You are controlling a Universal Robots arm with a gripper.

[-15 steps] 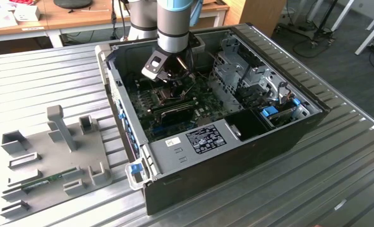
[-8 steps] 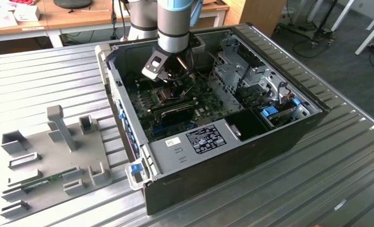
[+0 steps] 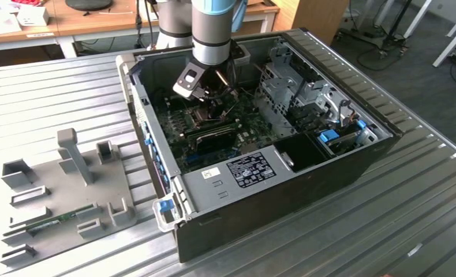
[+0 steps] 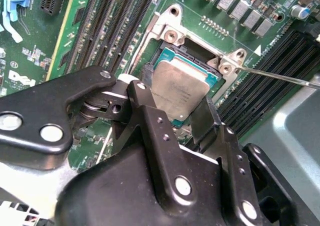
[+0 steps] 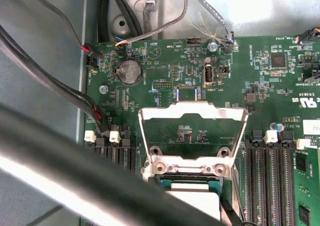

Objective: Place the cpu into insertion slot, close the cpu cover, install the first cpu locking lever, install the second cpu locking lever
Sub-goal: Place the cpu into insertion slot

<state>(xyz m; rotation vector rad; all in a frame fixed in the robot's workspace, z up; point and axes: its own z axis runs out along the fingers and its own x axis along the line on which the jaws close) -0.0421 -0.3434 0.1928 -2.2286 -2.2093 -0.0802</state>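
Gripper (image 4: 175,105) state: the fingers (image 4: 147,111) are pressed against two opposite edges of the cpu (image 4: 181,86), pinching it. In the second wrist view the cpu sits directly over the slot (image 4: 187,53), grey top up and slightly skewed to the slot's rim. Whether it rests on the slot floor cannot be told. Memory slots (image 4: 112,28) run along both sides of the slot on the green board (image 4: 35,51). A thin lever (image 4: 280,76) runs out from one slot corner.

In the first wrist view the cover (image 5: 225,111) is open, swung back off the slot on its hinge. The board shows through its window. The cpu's pale top (image 5: 197,198) lies just beside the hinge edge.

Read the exterior view as a dial centred on the case (image 3: 328,196). The arm (image 3: 212,29) enters from 12 o'clock. The gripper (image 3: 211,99) is inside the case, over the board at about 11 o'clock. A grey tray (image 3: 55,196) lies on the table (image 3: 366,242) at 8 o'clock, beside the case.
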